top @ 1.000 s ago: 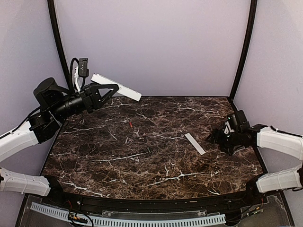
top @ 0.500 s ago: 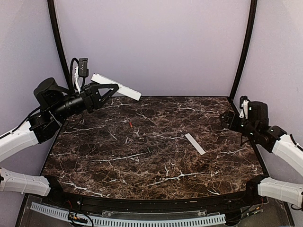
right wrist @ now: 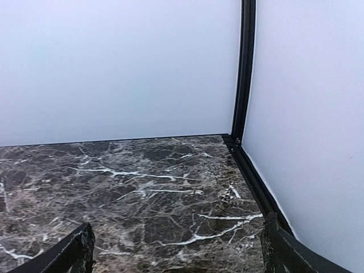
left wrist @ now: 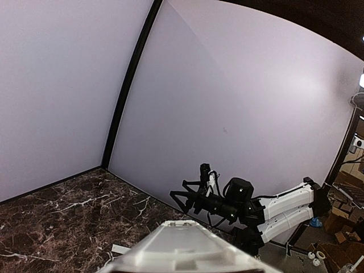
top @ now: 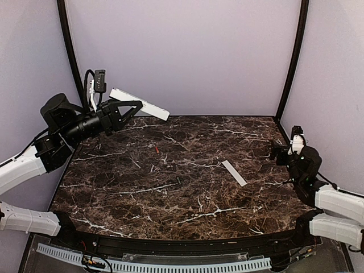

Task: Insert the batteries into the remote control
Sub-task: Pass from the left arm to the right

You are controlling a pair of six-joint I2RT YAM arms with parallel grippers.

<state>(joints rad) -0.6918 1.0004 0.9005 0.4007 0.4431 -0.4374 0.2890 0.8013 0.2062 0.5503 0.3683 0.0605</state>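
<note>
Left gripper (top: 132, 109) was clamped on the remote control (top: 150, 107), holding it tilted in the air above the back-left corner of the marble table (top: 227, 210). Right gripper (right wrist: 177, 239) hung by the right edge, fingers spread wide around nothing. A red-orange battery (top: 156, 149) lay left of centre; a dark speck (top: 178, 181) nearer the middle was probably the other.

A robot test cell in a lab: a marble-patterned desk (top: 187, 193) boxed in by plain lilac panels (top: 182, 57) and curved black posts (top: 294, 62). A left arm (top: 23, 165) and a right arm (top: 338, 202) are mounted at its near edge beside a slotted cable duct (top: 153, 265). Cardboard boxes (left wrist: 341, 219) sit outside the enclosure.
</note>
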